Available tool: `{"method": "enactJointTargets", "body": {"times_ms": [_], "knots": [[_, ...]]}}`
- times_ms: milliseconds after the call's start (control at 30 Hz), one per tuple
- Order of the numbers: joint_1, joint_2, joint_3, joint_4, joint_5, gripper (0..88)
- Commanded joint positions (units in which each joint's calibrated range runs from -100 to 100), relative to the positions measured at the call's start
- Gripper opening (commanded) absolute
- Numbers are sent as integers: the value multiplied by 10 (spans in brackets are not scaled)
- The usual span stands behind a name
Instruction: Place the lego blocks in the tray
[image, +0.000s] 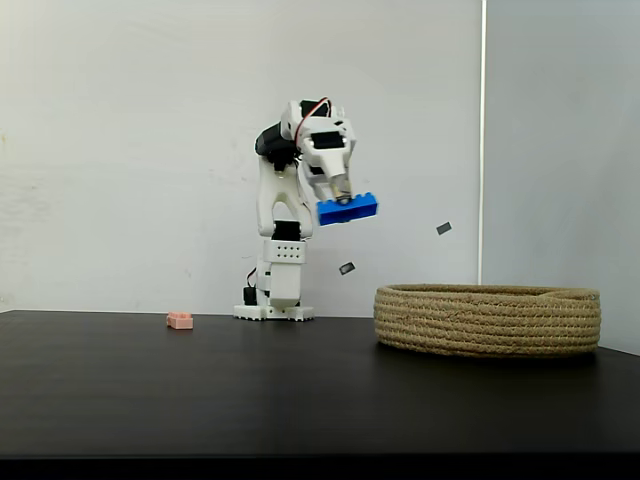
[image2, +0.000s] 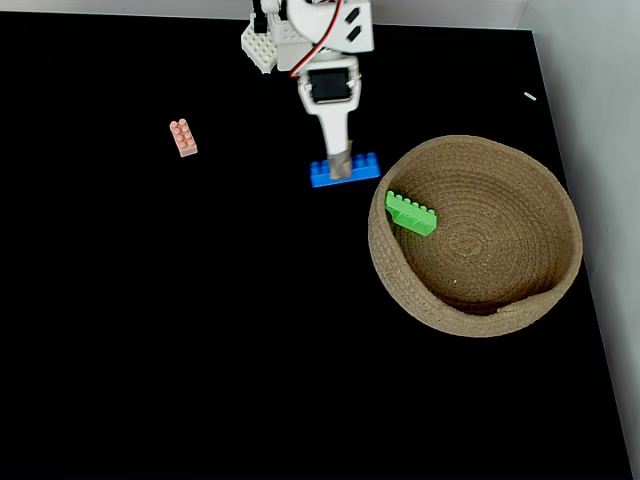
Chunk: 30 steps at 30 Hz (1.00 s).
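White arm's tool (image2: 342, 168) pinching small blue studded plastic brick (image: 348, 209) aloft | round woven tan rope basket (image2: 560, 205) lies to its right, overhead fixed view

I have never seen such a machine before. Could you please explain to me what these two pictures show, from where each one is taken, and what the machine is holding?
It is a small white robot arm standing on a black table. One fixed view looks from the side, at table height; the other looks down from above. At the arm's end is a two-finger gripper, closed on a blue studded plastic brick, which the side view shows lifted well above the table. From above, the brick is just left of the wide round basket of woven tan rope. A bright green studded brick already lies inside the basket. A small pale pink brick lies on the table, left of the arm.
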<state>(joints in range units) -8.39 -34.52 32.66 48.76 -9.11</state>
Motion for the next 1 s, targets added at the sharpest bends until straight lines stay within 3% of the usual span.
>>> {"method": "enactJointTargets", "body": {"times_ms": [0, 200, 467, 567, 733, 900, 967], "knots": [[-100, -70, 40, -75, -40, 3], [-150, -28, 101, -195, -47, 105], [-177, 43, 60, -197, -80, 178], [-173, 41, 65, -176, -88, 249], [-131, 17, 65, -107, -87, 249], [-2, -30, 62, -39, -67, 264], [39, -43, 76, -30, -35, 270]]}}
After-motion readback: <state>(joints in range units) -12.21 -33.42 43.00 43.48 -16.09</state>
